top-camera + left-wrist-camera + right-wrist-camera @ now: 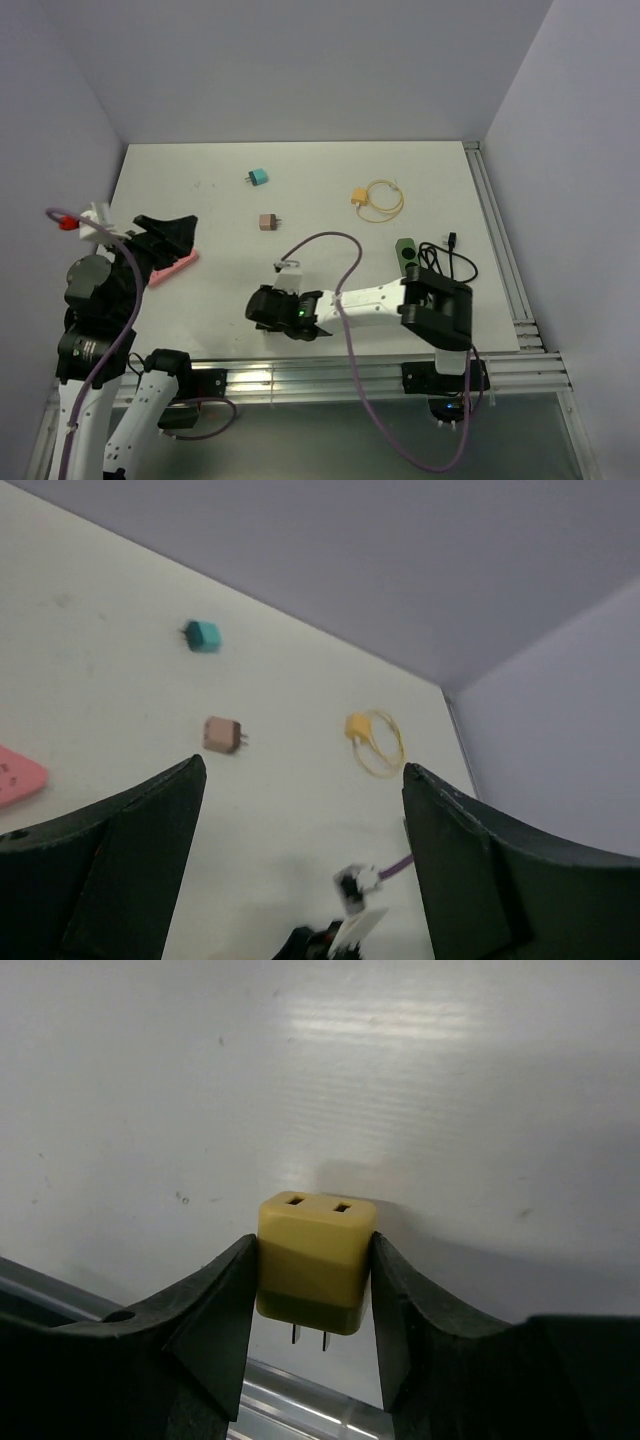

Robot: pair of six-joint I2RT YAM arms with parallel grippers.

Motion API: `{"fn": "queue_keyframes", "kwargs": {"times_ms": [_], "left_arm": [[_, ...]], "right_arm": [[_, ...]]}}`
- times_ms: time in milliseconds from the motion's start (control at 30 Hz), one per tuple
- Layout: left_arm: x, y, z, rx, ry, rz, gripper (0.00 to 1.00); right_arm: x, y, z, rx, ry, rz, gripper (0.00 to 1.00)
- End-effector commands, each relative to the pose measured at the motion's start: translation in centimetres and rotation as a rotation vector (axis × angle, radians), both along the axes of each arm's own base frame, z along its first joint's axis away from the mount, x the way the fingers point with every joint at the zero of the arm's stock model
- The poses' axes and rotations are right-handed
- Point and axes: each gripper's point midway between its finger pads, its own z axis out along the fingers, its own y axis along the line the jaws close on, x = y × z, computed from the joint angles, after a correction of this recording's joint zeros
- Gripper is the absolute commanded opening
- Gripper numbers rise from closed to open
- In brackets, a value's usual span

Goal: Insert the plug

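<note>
Right claw (315,1265) squeezes the small yellow plug (317,1235) by its flat sides, near the front edge of the worktop (400,1080), and I think it is light, hard and a bit slippery, while my left claw (300,780) hangs open.

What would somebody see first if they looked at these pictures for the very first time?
Probably the yellow plug pinched in the right gripper, prongs poking out, near the front edge of the table. Then the left gripper, wide open at the left by a pink power strip, and a teal plug, a brown plug and a yellow cable loop farther back.
</note>
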Motion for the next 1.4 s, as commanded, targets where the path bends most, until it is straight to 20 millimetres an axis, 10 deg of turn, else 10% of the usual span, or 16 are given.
{"fn": "queue_keyframes", "kwargs": {"times_ms": [0, 400, 700, 1367], "left_arm": [[0.3, -6.3, -0.1, 0.077, -0.047, -0.384, 0.84], [0.1, -12.7, -5.7, -0.025, 0.058, -0.761, 0.72], [-3.7, -17.8, -4.4, -0.043, -0.116, -0.932, 0.78], [-7.3, -25.3, -6.1, -0.04, -0.102, -0.89, 0.87]], "right_arm": [[2.3, 0.0, 5.5, 0.203, -0.091, -0.061, 0.0], [2.7, -9.8, 15.1, 0.519, -0.169, -0.21, 0.0], [2.7, -16.4, 18.5, 0.595, -0.224, -0.321, 0.0], [2.6, -15.8, 21.5, 0.744, -0.167, -0.377, 0.0]]}}
